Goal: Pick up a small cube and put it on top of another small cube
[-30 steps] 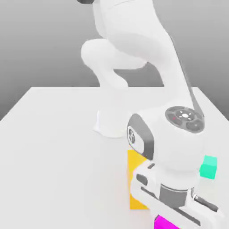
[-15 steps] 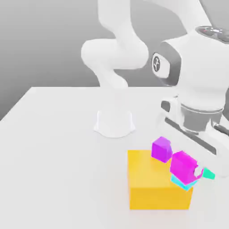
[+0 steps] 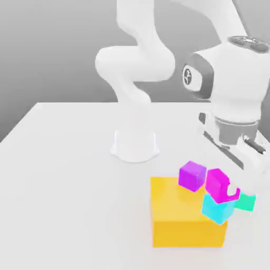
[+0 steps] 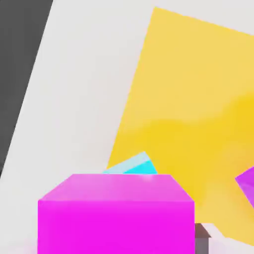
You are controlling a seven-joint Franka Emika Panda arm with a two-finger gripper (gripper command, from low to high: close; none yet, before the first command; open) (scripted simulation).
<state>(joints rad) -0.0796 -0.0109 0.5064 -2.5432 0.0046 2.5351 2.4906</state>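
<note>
One small magenta cube (image 3: 218,182) rests tilted on the light cyan cube (image 3: 216,209), which stands on top of the big yellow block (image 3: 184,221), at its right edge. My gripper (image 3: 222,185) reaches down from the exterior view's right and is shut on this magenta cube; a finger (image 3: 232,194) crosses its front face. The hand view has the held magenta cube (image 4: 115,218) close up, a grey pad (image 4: 202,231) against its side and a sliver of the cyan cube (image 4: 134,166) behind it. A second magenta cube (image 3: 192,175) sits on the yellow block's top.
A teal-mint cube (image 3: 247,202) lies on the white table (image 3: 68,174) just right of the cyan cube. The arm's round base (image 3: 134,145) stands behind the yellow block. The table's far edge runs behind the base.
A second ago the hand was low at the front with the magenta cube. It has carried the cube up and back onto the cyan cube, shifting slightly in the last half second.
</note>
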